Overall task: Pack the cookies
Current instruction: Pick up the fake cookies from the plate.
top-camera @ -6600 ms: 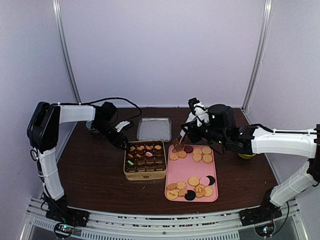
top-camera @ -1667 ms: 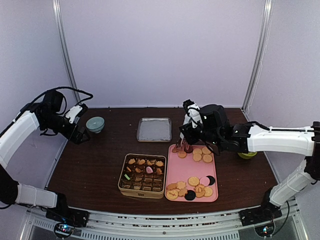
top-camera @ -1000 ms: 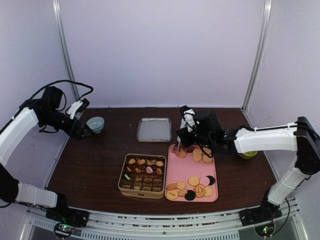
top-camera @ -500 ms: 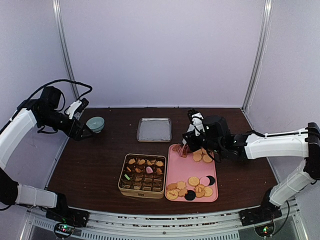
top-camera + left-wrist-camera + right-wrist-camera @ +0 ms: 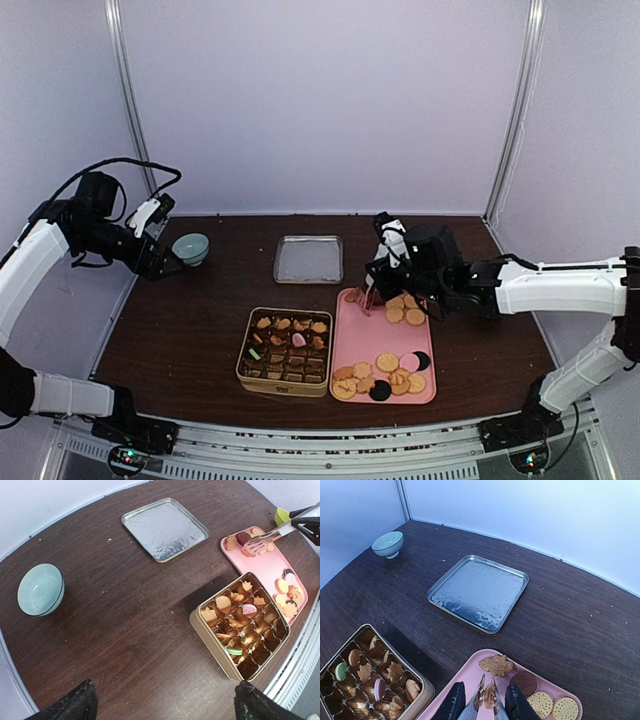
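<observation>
My right gripper (image 5: 485,700) (image 5: 386,272) is shut on metal tongs (image 5: 480,696) over the far left corner of the pink tray (image 5: 352,345). The tong tips pinch a small tan cookie (image 5: 489,697). Just beyond them lie an animal-shaped cookie (image 5: 496,665) and a dark brown one (image 5: 524,683). More round tan cookies (image 5: 403,311) lie further right, and another cluster (image 5: 385,377) sits at the tray's near end. The gold tin (image 5: 288,350) left of the tray holds several cookies in its cells. My left gripper (image 5: 165,707) (image 5: 158,262) hangs open and empty, high at the far left.
A silver lid (image 5: 308,258) lies behind the tin and tray. A pale green bowl (image 5: 190,247) stands at the back left, close to my left gripper. A yellow-green cup (image 5: 282,516) sits right of the tray, behind my right arm.
The tongs have squeezed narrower onto a cookie at the tray's far corner, and the right arm has barely moved. The left arm stays by the bowl.
</observation>
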